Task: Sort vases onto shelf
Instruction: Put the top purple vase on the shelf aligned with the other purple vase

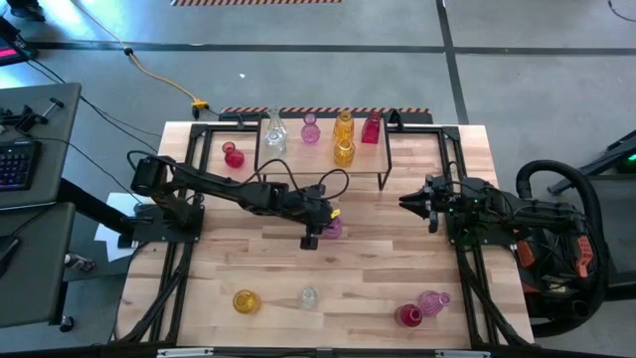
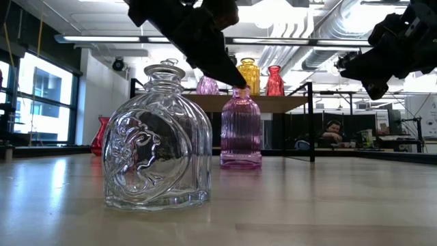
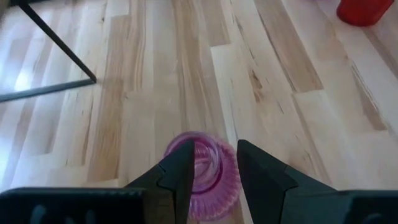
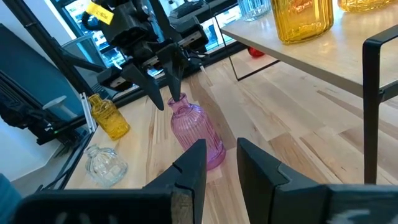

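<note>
My worktop (image 1: 378,259) is pale wood in jointed planks, smooth with a soft satin sheen. Just in front of the shelf (image 1: 328,159), the pink vase (image 2: 240,133) is ribbed translucent glass, glossy, and my left end effector (image 3: 211,171) at its neck is matt black plastic. The shelf itself is a light-wood board on thin matt black metal wire legs, carrying a glossy amber glass vase (image 4: 303,17). Farther from the shelf, the clear vase (image 2: 157,143) is thick embossed glass, shiny and rippled.
</note>
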Controlling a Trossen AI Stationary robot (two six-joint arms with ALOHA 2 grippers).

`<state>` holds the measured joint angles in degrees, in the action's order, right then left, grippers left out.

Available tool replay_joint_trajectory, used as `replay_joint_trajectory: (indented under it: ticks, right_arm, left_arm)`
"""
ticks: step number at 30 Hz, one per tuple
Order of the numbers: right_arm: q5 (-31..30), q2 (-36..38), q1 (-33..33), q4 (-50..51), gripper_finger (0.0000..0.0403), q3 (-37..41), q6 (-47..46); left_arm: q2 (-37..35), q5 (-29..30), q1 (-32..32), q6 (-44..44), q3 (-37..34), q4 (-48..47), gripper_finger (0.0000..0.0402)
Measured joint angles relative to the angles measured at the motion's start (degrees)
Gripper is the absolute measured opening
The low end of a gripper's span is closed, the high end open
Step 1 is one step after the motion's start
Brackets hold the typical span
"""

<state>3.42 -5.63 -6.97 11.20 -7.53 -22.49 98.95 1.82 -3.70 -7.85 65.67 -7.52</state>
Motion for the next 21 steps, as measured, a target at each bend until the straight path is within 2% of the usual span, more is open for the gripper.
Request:
replay_joint_trajectory:
  ticks: [21]
  right_arm:
    - [0.00, 0.02, 0.01, 0.61, 0.0069, -0.02, -0.01]
  left_arm:
    - [1.34, -1.21, 0.72, 1.70, 0.15, 0.84, 0.0113]
